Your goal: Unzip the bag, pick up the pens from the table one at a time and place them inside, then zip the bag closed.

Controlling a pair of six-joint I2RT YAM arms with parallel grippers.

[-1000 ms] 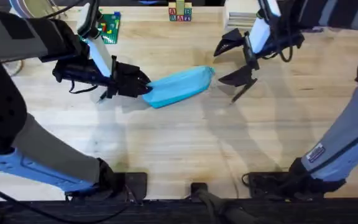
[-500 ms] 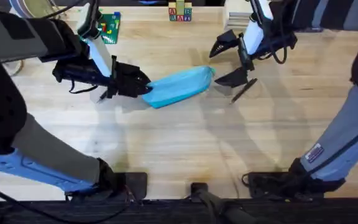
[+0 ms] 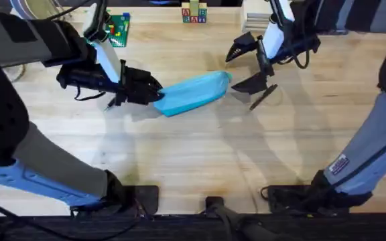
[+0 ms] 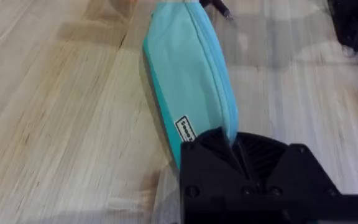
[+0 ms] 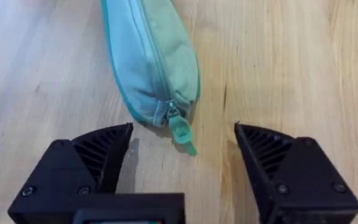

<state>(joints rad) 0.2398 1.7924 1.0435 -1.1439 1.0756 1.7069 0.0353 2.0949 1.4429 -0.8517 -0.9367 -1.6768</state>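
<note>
Bag lying on the tabletop a little left of centre in the overhead view, long axis running diagonally: near end low and to the left, far end higher and to the right. Zipper along the length shut, as far as can be seen; its green pull tab sticking out past the right-hand tapered end and resting on the wood. A small label sewn on the side near the left end.

Left claw clenched on the bag's left end, black fingers closed over the fabric and covering that tip. Left arm reaching in from the left, low over the wood.

Right claw released, jaws spread wide, poised just beyond the bag's right end with the pull tab lying between the two fingers in the right wrist view. No contact with bag or tab visible.

One pen lying on the tabletop just right of the bag, beneath the right claw, slanted roughly parallel to the bag. Its tip too small to make out.

At the far edge: a green plate with coloured bricks behind the left arm, and a small stack of lettered blocks near the middle. Both well apart from the bag.
</note>
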